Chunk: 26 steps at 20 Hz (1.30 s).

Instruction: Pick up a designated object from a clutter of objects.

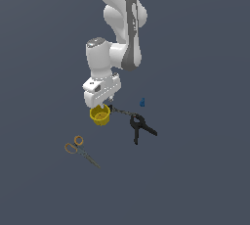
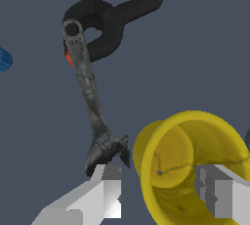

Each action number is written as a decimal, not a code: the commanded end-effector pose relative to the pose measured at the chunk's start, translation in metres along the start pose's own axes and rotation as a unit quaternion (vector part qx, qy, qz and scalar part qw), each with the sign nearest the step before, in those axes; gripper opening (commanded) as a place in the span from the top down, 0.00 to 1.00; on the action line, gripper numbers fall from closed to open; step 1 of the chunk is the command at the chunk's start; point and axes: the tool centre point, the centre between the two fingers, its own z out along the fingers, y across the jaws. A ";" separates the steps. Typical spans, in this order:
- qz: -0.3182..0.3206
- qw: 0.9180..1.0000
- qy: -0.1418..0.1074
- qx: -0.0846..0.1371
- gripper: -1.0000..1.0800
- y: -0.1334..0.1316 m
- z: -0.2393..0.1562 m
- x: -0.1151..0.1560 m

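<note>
The designated object, a bright yellow cup (image 1: 99,115), sits just under my gripper (image 1: 103,107) in the exterior view. Its thick rim looks tilted toward the wrist camera. In the wrist view the yellow cup (image 2: 195,136) fills one corner, and my gripper (image 2: 158,190) straddles its near wall. One finger (image 2: 108,190) stands outside the cup and the other finger (image 2: 219,194) is down inside it. There is a visible gap on both sides of the wall, so the gripper is open. The rest of the clutter of objects lies around the cup.
A thin dark wrench (image 2: 88,89) lies beside the cup, its jaw end close to the outer finger. A black clamp (image 1: 139,127) lies at its far end. Orange-handled scissors (image 1: 78,148) lie toward the exterior view's lower left. A tiny blue piece (image 1: 142,102) sits behind the clamp.
</note>
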 end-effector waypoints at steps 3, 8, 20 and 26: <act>-0.007 1.000 -0.002 -0.003 0.38 -0.002 0.002 -0.005; -0.007 1.000 -0.002 -0.003 0.38 -0.002 0.003 -0.005; -0.008 1.000 -0.002 -0.003 0.38 -0.002 0.030 -0.006; -0.008 1.000 -0.002 -0.003 1.00 -0.002 0.032 -0.006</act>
